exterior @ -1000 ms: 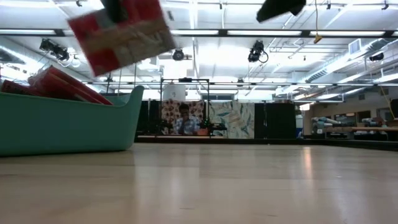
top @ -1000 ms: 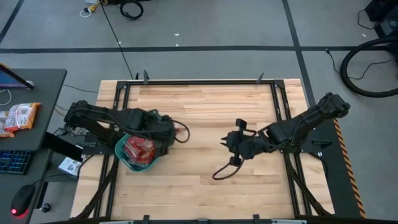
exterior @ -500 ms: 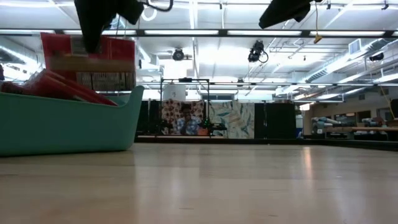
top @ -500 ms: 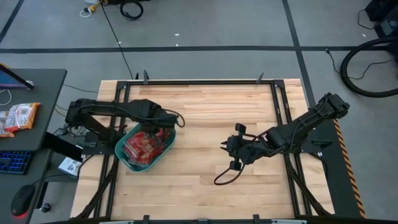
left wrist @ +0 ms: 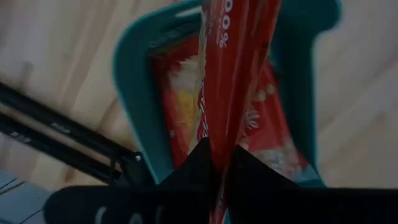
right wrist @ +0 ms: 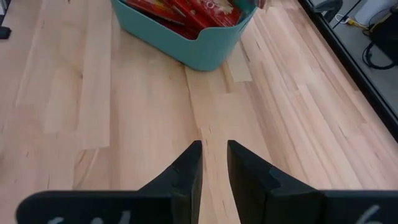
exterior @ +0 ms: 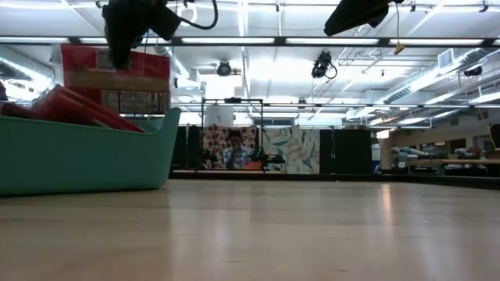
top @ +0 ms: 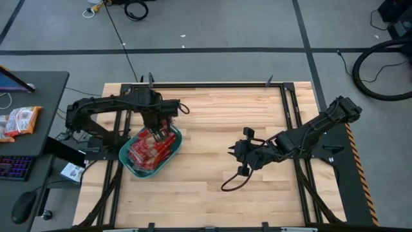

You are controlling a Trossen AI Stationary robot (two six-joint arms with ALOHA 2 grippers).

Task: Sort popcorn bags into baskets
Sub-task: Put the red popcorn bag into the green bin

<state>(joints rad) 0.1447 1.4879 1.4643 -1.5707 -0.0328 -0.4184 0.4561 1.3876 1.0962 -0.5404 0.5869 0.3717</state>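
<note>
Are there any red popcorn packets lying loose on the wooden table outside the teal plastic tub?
No: the wooden table is bare, and the packets fill the teal tub.

- The teal basket (top: pixel 126 162) sits near the left edge of the wooden bench (top: pixel 212 148), toward its front half, tilted diagonally to the bench's edges.
- Red popcorn bags (top: pixel 145 153) fill the basket, packed close together.
- The left hand (top: pixel 156 131) hangs over the basket's far right corner, pinching one red popcorn bag (top: pixel 162 133) that dips toward the pile.
- The left arm reaches in from the left edge, bent over the basket.
- The right hand (top: pixel 239 150) hovers above bare wood right of the bench's middle, well apart from the basket, carrying nothing.
- A dark cable (top: pixel 233 180) loops below the right hand.
</note>
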